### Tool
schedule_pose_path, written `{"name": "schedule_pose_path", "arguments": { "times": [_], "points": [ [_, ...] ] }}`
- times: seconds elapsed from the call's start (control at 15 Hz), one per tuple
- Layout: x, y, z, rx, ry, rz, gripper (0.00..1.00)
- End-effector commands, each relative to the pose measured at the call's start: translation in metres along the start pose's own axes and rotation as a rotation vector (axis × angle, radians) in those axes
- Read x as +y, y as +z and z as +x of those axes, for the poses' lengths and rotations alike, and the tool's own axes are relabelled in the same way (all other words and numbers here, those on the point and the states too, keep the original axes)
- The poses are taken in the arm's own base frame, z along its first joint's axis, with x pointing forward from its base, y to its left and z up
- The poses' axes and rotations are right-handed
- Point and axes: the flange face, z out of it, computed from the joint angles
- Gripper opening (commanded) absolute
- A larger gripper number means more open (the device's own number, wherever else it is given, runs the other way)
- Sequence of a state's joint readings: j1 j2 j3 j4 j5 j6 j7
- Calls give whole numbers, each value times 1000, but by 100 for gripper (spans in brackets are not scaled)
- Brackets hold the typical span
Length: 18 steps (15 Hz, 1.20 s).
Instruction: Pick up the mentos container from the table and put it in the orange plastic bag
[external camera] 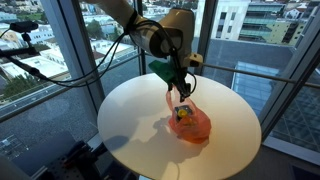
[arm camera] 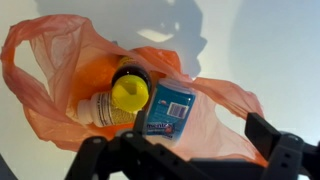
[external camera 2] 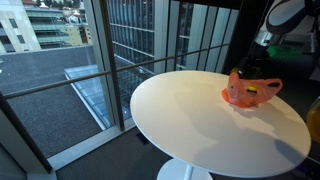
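Observation:
The mentos container [arm camera: 168,110], white with a blue label, lies inside the open orange plastic bag [arm camera: 60,70] next to a dark bottle with a yellow cap [arm camera: 128,93]. My gripper [arm camera: 178,145] is open and empty just above the bag, with one dark finger on each side of the bag's near edge. In both exterior views the gripper [external camera: 183,92] [external camera 2: 257,65] hangs just over the bag [external camera: 195,125] [external camera 2: 245,93] on the round white table. The bag's contents show as a small coloured patch [external camera: 183,114].
The round white table [external camera: 130,120] [external camera 2: 190,110] stands beside floor-to-ceiling windows [external camera: 80,75] with a black railing [external camera 2: 150,60]. Cables hang from the arm. The bag sits on the part of the table nearest the arm.

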<state>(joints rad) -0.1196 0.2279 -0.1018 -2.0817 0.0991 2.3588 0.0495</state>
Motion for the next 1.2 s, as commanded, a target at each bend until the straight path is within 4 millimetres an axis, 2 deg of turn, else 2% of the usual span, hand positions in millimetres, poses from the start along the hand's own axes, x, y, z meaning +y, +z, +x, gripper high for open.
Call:
{"name": "schedule_pose_path", "arguments": {
  "times": [0.0,0.33,0.6,0.93,1.0,1.13],
  "points": [
    [-4,-28,-17,-25,-42,-22,100],
    [-16,-49,-38,-76,-109,-52,100],
    [-22,-59,-47,-88,-146,-79,100],
    [-23,-61,-51,-88,-157,-87,100],
    [-24,-54,-44,-90,-132,-73,100],
    [-24,-54,-45,-90,-134,-74,100]
  ]
}}
